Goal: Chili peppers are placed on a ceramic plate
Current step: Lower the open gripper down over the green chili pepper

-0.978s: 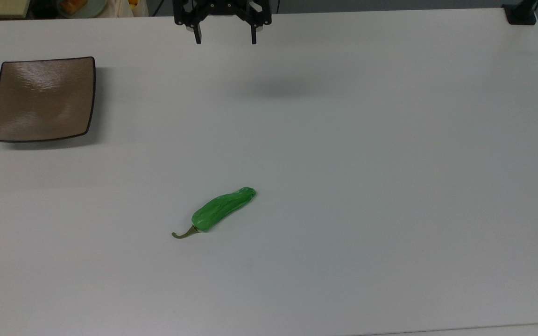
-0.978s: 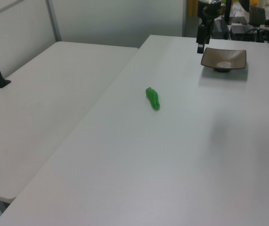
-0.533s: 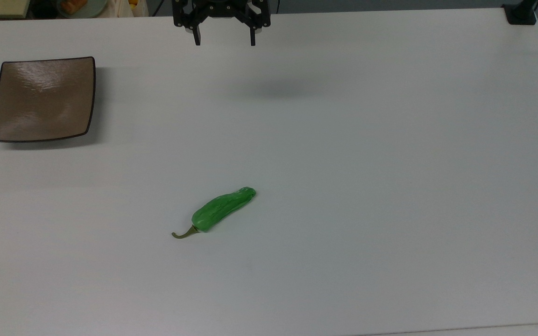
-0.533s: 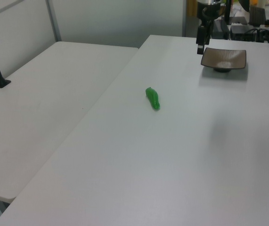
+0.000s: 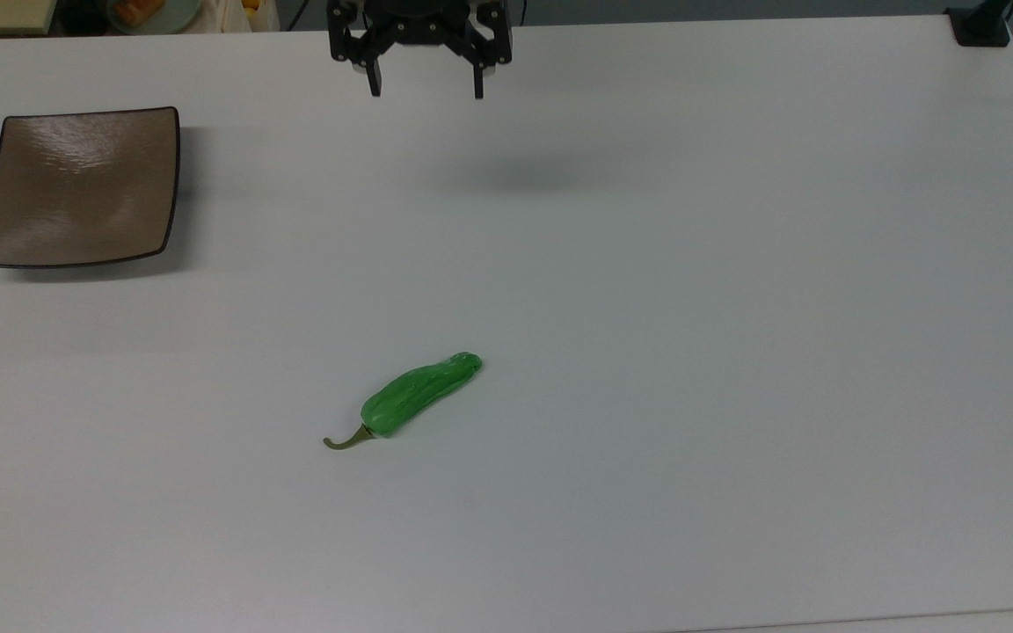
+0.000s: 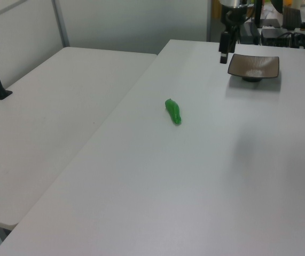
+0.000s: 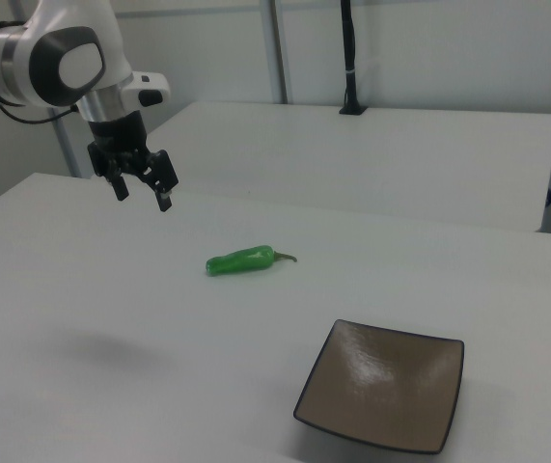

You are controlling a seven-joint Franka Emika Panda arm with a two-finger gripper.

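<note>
Nearest the top view's lower edge, on the broad white table (image 5: 735, 352), lies the glossy bright green chili pepper (image 5: 419, 394) (image 6: 173, 111) (image 7: 241, 260), long and wrinkled, flat on the bare surface with nothing touching it. Its thin curved olive stem (image 5: 346, 440) points toward the top view's lower left, and its blunt tip toward the upper right.

Farther back and off to the top view's left sits the square glossy brown ceramic plate (image 5: 5, 158) (image 6: 270, 69) (image 7: 323, 386), dark-rimmed with slightly upturned edges and nothing on it, well apart from the pepper.

Farthest back, near the table's far edge in the top view, the black two-finger gripper (image 5: 426, 91) (image 7: 142, 198) of the white arm (image 7: 43, 58) hangs in the air above the table, its fingers spread wide apart and pointing down, holding nothing. A soft shadow (image 5: 506, 176) lies on the table below it. In the right view it hovers to the pepper's upper left, clear of it.
</note>
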